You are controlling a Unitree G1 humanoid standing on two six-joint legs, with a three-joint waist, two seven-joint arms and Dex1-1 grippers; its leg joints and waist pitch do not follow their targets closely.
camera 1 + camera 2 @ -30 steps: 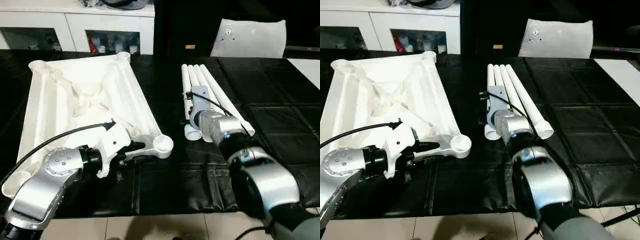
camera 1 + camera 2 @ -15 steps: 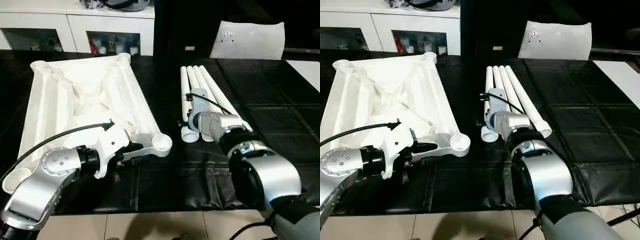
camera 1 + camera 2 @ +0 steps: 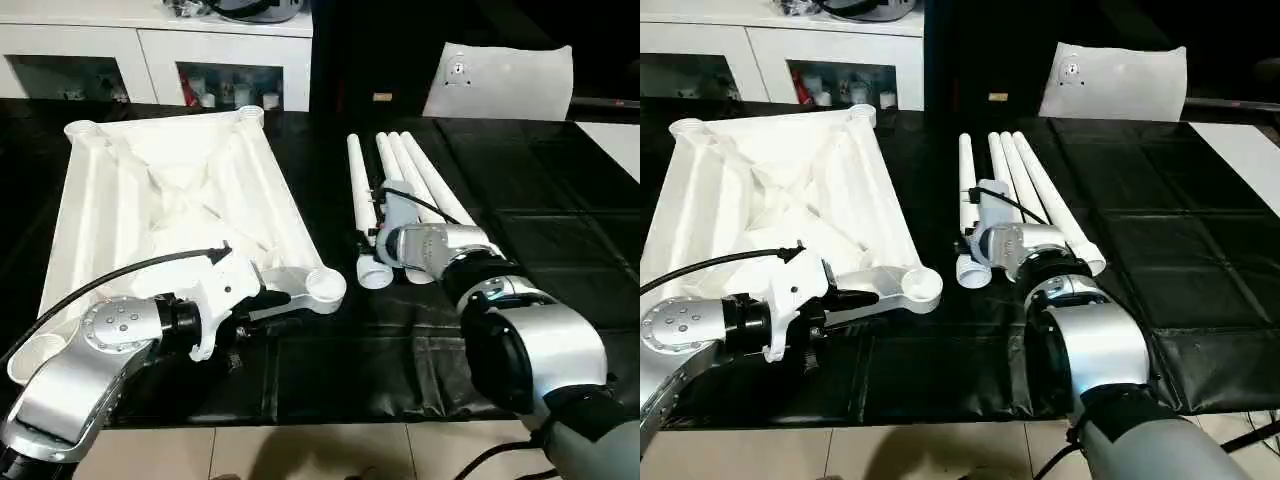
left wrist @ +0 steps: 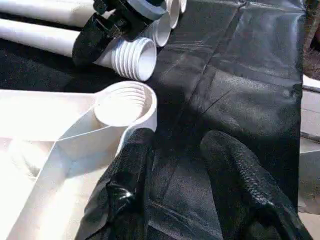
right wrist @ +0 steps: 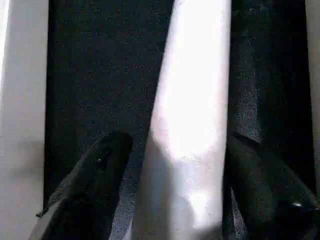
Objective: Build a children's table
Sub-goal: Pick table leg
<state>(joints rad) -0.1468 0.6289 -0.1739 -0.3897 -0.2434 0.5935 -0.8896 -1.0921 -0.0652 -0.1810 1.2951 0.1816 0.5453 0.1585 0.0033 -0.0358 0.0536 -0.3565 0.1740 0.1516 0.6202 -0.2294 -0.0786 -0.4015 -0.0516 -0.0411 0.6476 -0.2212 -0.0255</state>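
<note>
No text, label, brand, number or sign can be read anywhere in these views. The white plastic parts and the black covering beneath them carry no legible marking, and the items on the shelves at the back are too small to make out any writing.
</note>
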